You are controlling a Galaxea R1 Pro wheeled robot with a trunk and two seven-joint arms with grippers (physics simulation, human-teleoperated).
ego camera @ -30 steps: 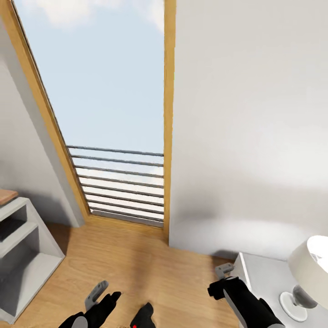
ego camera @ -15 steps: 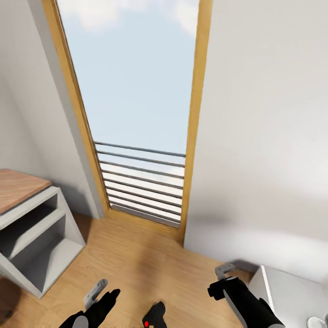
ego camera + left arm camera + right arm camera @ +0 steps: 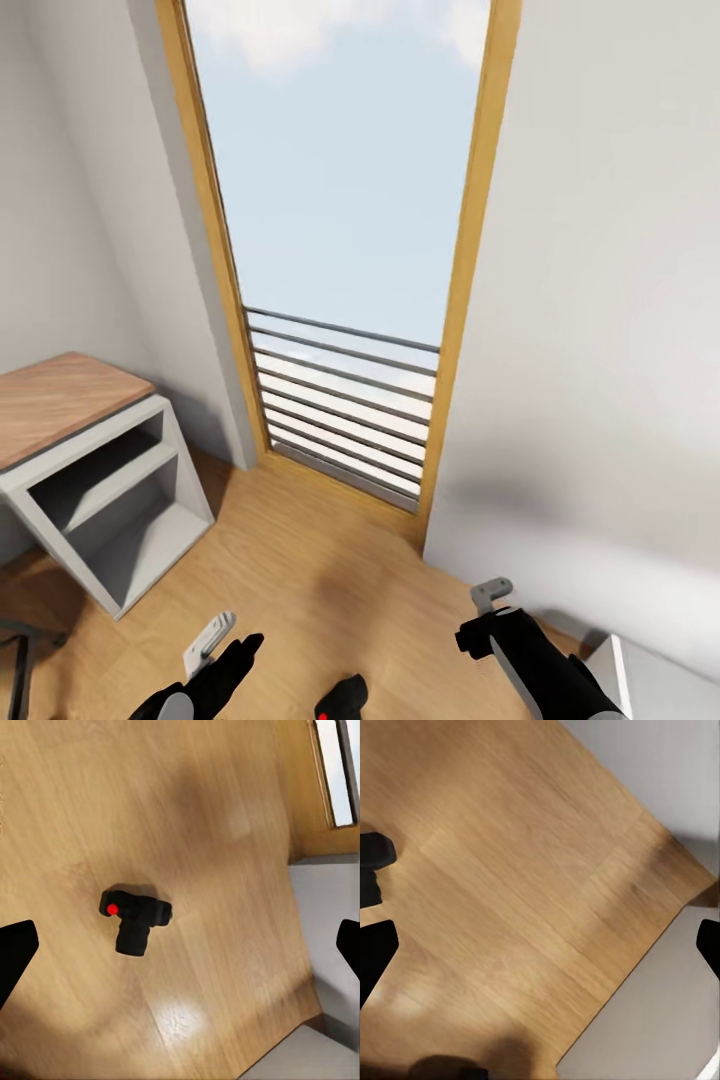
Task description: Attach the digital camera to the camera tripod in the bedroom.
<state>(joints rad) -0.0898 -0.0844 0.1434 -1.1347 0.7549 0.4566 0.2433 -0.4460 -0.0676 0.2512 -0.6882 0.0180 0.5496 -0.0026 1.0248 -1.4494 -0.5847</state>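
Camera first: I judge the step in hand to be the pick-up, since the digital camera (image 3: 136, 918) lies on the wood plank floor (image 3: 320, 570) with nothing gripping it, its red button (image 3: 112, 909) facing up toward my left wrist view and its lens barrel lying along the boards. In the head view I see it at the bottom edge (image 3: 340, 698), between my two arms and a little nearer the left one. My left gripper (image 3: 180, 945) hangs above it with its fingertips spread wide to either side and nothing between them. My right gripper (image 3: 540, 945) is likewise spread and empty, over bare floor beside a white piece of furniture (image 3: 655, 680), with a bit of the camera at the edge of its view. Ahead are the tall wood-framed window (image 3: 345, 250), grey walls and a white cube shelf (image 3: 95, 480) with a wooden top, so I take this to be the bedroom. Next I would lower the left gripper over the camera body, line the fingers up across its short sides rather than the lens, and close. Only then would I go looking for the tripod.
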